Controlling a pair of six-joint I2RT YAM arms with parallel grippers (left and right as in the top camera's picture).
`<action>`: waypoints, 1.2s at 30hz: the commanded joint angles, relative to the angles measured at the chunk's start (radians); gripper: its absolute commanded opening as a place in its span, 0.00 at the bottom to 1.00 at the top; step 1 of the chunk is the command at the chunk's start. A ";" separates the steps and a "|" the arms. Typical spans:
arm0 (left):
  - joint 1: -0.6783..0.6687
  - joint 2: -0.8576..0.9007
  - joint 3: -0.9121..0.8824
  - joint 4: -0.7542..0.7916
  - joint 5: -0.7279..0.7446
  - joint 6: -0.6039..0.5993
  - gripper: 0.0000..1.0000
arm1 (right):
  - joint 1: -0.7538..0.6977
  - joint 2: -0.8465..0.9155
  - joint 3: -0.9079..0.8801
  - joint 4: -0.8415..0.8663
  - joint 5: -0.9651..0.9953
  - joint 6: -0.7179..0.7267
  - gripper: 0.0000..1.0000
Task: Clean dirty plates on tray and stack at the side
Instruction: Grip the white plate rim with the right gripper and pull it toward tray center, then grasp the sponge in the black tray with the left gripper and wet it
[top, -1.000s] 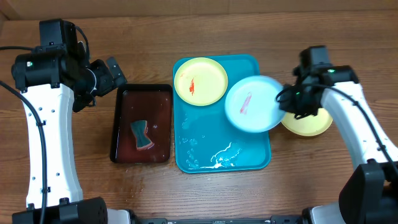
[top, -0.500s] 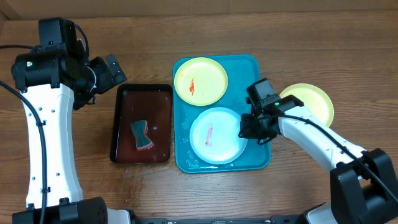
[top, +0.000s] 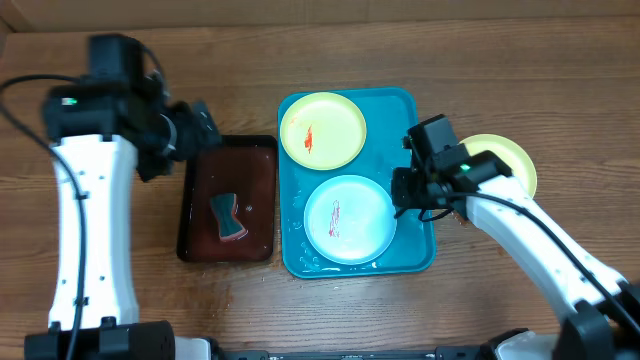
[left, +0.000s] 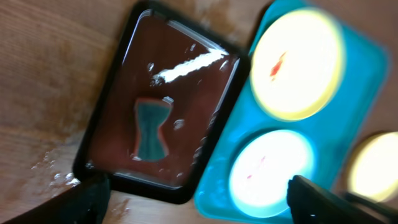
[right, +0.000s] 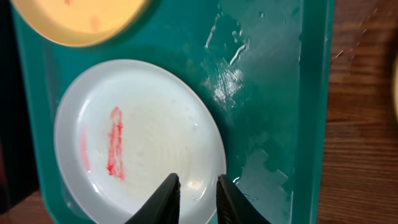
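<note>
The turquoise tray (top: 400, 110) holds two plates. A pale yellow plate (top: 322, 130) with a red smear lies in its far half. In the near half a white plate (top: 349, 218) with red streaks lies flat. A third, yellow plate (top: 510, 160) rests on the wood to the right, partly under my right arm. My right gripper (top: 403, 190) hovers at the white plate's right rim. In the right wrist view its fingers (right: 168, 196) stand a little apart over the white plate (right: 137, 143), gripping nothing. My left gripper (top: 203, 125) is wide open above the black tray's far left corner.
A black tray (top: 228, 198) with a reddish-brown inside sits left of the turquoise tray and holds a teal-and-red sponge (top: 229, 217). Water droplets and wet streaks lie on the turquoise tray's floor (right: 273, 93). Bare wood surrounds both trays.
My right gripper brought the white plate from the tray's right edge down into its near half, let go and drew back slightly right. My left arm shifted right toward the black tray.
</note>
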 joint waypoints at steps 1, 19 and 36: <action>-0.072 0.003 -0.150 0.041 -0.203 0.017 0.83 | -0.003 -0.054 0.031 -0.006 0.012 -0.014 0.22; -0.105 0.150 -0.621 0.492 -0.136 -0.111 0.41 | -0.003 -0.060 0.031 -0.072 0.012 -0.014 0.22; -0.116 0.250 -0.496 0.390 -0.130 -0.079 0.04 | -0.003 -0.060 0.031 -0.096 0.012 -0.014 0.22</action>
